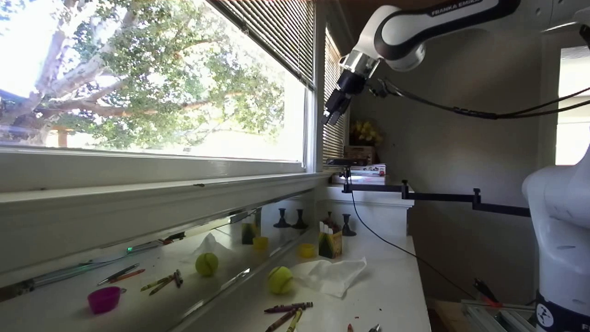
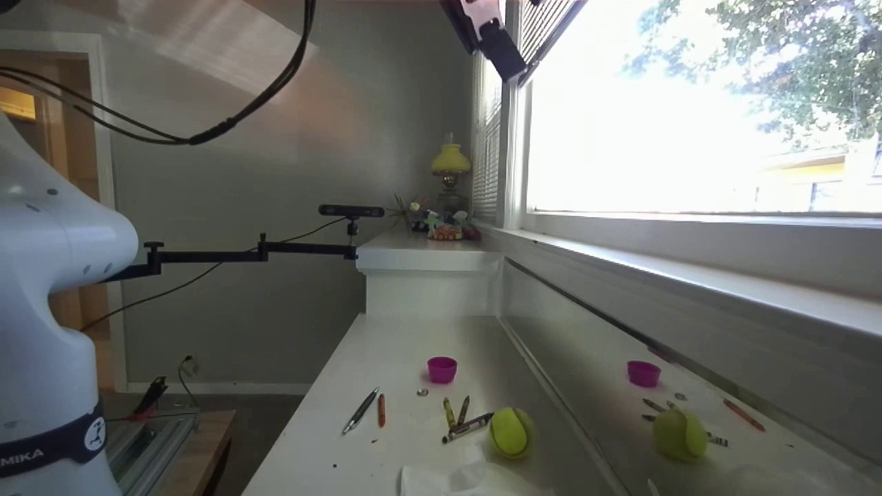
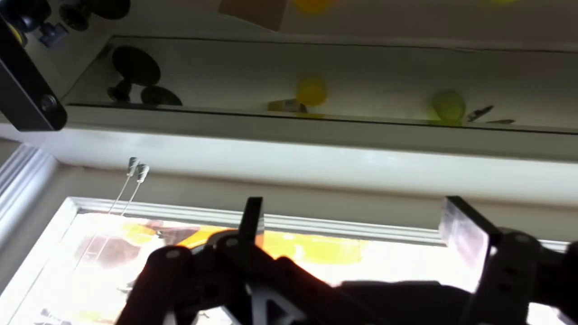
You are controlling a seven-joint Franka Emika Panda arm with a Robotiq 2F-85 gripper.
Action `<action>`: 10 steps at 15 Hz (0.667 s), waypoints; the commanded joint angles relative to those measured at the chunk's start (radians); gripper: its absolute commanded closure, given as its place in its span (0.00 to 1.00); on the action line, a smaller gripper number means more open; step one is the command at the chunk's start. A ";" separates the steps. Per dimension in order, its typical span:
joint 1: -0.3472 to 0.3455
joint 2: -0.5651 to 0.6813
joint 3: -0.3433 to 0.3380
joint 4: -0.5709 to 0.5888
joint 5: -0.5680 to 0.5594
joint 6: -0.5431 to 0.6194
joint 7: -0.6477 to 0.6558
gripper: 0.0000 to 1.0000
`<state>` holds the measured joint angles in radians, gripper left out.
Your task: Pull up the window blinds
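Note:
The window blinds (image 1: 281, 32) are thin horizontal slats over the upper part of the large window in an exterior view; their lower edge hangs above the bare glass. A small piece of the blinds (image 2: 548, 24) shows at the top of an exterior view. They are out of view in the wrist view. My gripper (image 1: 330, 119) is near the window's corner post, fingers tilted downward. In the wrist view the gripper (image 3: 354, 203) has its fingers wide apart with nothing between them. Two thin cords with pale tassels (image 3: 142, 171) hang left of the fingers, apart from them.
A white window sill (image 1: 161, 186) runs below the glass. Narrower blinds (image 1: 334, 92) cover a side window. A camera (image 2: 351, 211) stands on a black bar. The white shelf (image 2: 344, 358) holds a tennis ball (image 2: 510, 434), crayons and a pink cup (image 2: 442, 370).

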<state>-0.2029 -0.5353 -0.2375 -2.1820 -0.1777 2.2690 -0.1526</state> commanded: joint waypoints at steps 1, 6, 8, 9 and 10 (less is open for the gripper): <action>0.068 -0.035 0.001 0.102 0.078 -0.144 -0.077 0.00; 0.129 -0.029 0.019 0.208 0.119 -0.280 -0.087 0.00; 0.154 -0.014 0.021 0.258 0.160 -0.397 -0.080 0.00; 0.160 -0.007 0.024 0.279 0.172 -0.450 -0.077 0.00; 0.157 -0.004 0.035 0.290 0.164 -0.478 -0.069 0.00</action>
<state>-0.0567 -0.5697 -0.2113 -1.9716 -0.0568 1.9113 -0.2116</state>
